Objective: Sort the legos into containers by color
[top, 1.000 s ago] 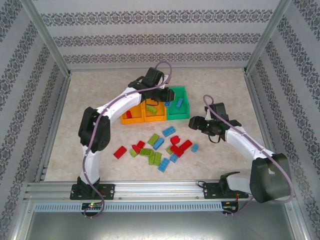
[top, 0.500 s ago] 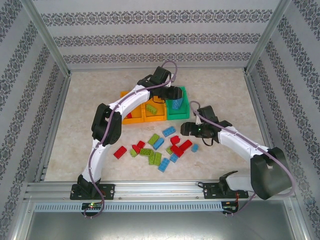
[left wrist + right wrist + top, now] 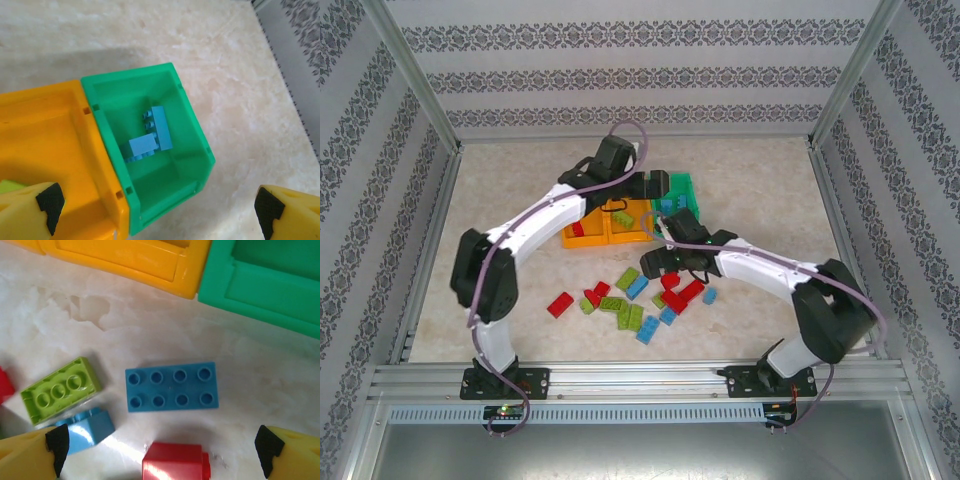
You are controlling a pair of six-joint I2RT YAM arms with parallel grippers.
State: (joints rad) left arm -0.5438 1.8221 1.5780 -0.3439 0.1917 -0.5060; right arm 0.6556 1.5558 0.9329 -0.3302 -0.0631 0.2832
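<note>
My left gripper (image 3: 157, 207) (image 3: 662, 192) hangs open and empty over the green container (image 3: 192, 120), where two blue legos (image 3: 150, 139) lie. An orange container (image 3: 45, 135) adjoins it on the left, and a second orange one (image 3: 582, 232) shows from above. My right gripper (image 3: 160, 450) (image 3: 660, 262) is open above the table, just in front of the containers. Between and ahead of its fingers lies a flat blue eight-stud lego (image 3: 171, 386). A red lego (image 3: 175, 462), a lime green lego (image 3: 61, 388) and a light blue lego (image 3: 85, 430) lie close by.
Several more red, blue and green legos (image 3: 620, 305) are scattered on the table's near half, with one red lego (image 3: 559, 304) at the far left of the pile. The metal frame posts (image 3: 415, 80) and patterned walls bound the table.
My left gripper has opened over the green container, and the blue lego it carried now lies inside. My right arm has swung left to the blue lego and its jaws have widened.
</note>
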